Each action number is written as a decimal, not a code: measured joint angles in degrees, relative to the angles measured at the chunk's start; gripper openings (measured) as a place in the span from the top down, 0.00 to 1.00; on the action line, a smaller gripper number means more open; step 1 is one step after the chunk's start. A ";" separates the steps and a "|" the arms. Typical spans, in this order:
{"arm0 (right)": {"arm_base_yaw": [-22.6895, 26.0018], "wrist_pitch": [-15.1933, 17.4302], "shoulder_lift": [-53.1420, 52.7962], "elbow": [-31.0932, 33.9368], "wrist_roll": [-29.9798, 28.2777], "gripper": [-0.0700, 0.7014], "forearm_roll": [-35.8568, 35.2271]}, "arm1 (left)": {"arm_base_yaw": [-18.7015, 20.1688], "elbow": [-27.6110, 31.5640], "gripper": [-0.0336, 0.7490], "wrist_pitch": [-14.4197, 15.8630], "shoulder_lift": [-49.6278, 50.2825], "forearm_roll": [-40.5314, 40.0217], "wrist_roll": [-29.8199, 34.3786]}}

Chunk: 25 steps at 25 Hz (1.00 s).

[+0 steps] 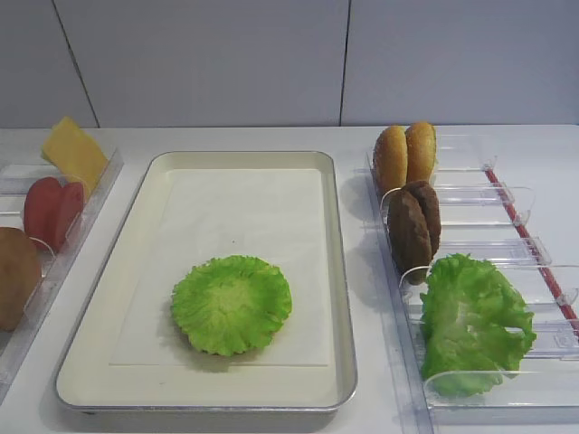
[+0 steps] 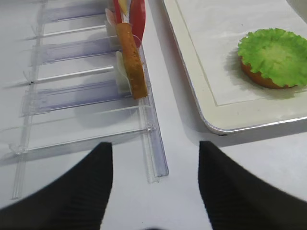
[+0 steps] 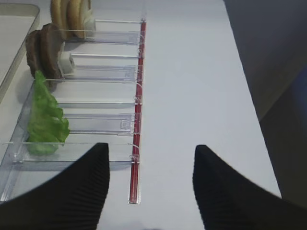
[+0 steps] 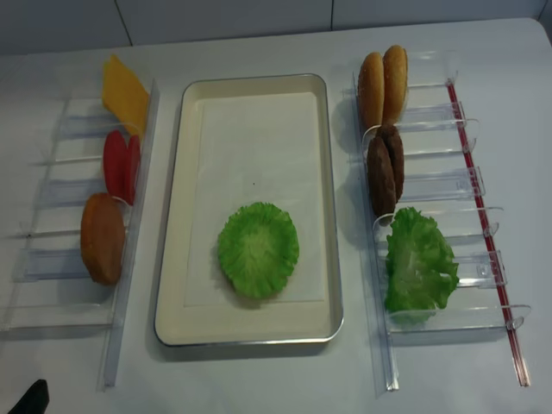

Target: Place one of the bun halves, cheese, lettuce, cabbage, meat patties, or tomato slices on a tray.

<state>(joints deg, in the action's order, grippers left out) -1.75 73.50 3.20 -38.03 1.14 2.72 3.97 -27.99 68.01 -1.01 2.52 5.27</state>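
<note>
Both end effectors [image 3: 151, 191] [image 2: 156, 191] agape, empty; bun [image 2: 259, 79] under lettuce [image 2: 273, 50] only wrist-visible.

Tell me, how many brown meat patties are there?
2: both meat patties stand on edge, side by side, in the right rack, between the buns and the leafy bunch.

White tabletop [image 1: 271, 140], pale grey panelled wall [image 1: 208, 59] behind, soft, seemingly overhead light
</note>
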 joint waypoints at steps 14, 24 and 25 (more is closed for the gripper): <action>7.22 -9.56 -4.15 10.03 -7.78 0.35 -5.60 | 0.00 0.00 0.46 -0.09 0.00 0.00 0.00; 7.22 -8.72 -4.15 11.02 -5.56 0.35 -5.96 | 0.00 0.00 0.46 -0.09 0.00 0.00 0.00; 7.22 -8.72 -4.15 11.02 -5.48 0.35 -5.96 | 0.00 0.00 0.46 -0.09 0.00 0.00 0.00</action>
<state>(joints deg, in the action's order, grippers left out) 5.48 64.79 -0.94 -27.00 -4.33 -3.24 3.97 -27.99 67.92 -1.01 2.52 5.27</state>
